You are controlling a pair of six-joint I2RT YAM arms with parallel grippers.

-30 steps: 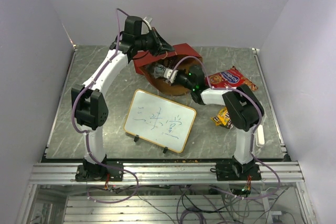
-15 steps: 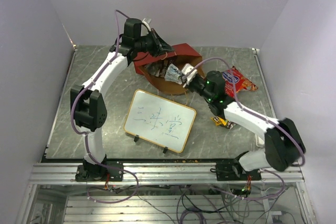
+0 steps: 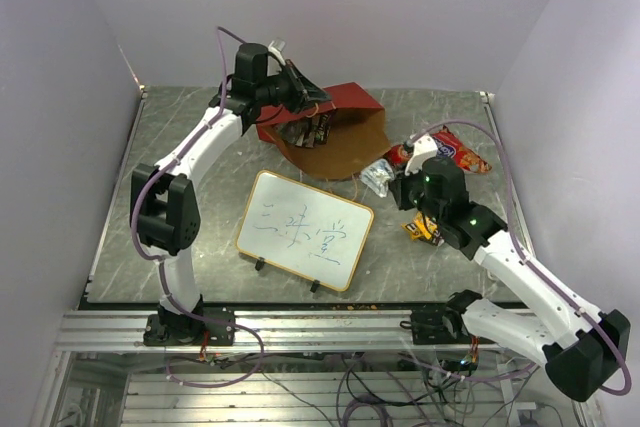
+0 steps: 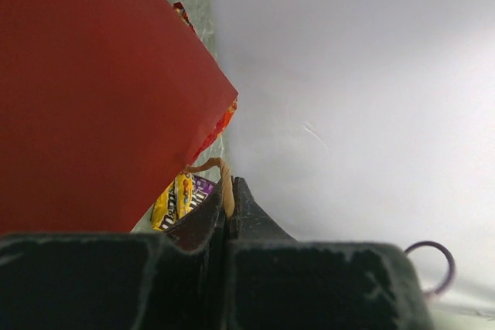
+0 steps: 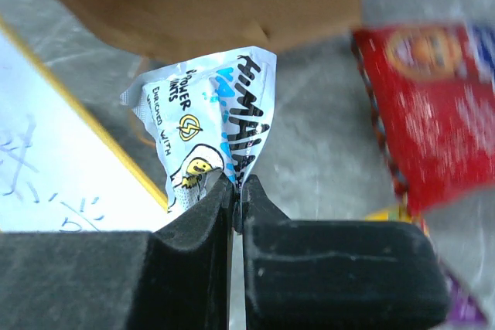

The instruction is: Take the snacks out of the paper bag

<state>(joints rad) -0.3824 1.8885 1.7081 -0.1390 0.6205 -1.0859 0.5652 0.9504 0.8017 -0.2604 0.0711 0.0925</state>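
Observation:
The paper bag (image 3: 345, 105) lies on its side at the back, red outside, its brown inside (image 3: 335, 155) facing the front. My left gripper (image 3: 312, 107) is shut on the bag's string handle (image 4: 226, 191), beside the red wall (image 4: 93, 90). Dark snack packets (image 3: 311, 129) show at the bag's mouth. My right gripper (image 3: 392, 185) is shut on a silver-white packet (image 3: 377, 176), which hangs just outside the mouth (image 5: 213, 133). The red chip bag (image 3: 447, 150) lies on the table to the right. A yellow packet (image 3: 422, 229) lies under the right arm.
A gold-framed whiteboard (image 3: 305, 230) stands in front of the bag, left of my right gripper; its edge (image 5: 54, 183) is close to the held packet. Yellow (image 4: 174, 200) and purple (image 4: 203, 185) packets show past the left fingers. Grey walls enclose the table.
The right arm has drawn the silver-white packet out of the bag's mouth, to the right and toward the front. The left gripper kept its hold on the handle; the bag's mouth opened wider.

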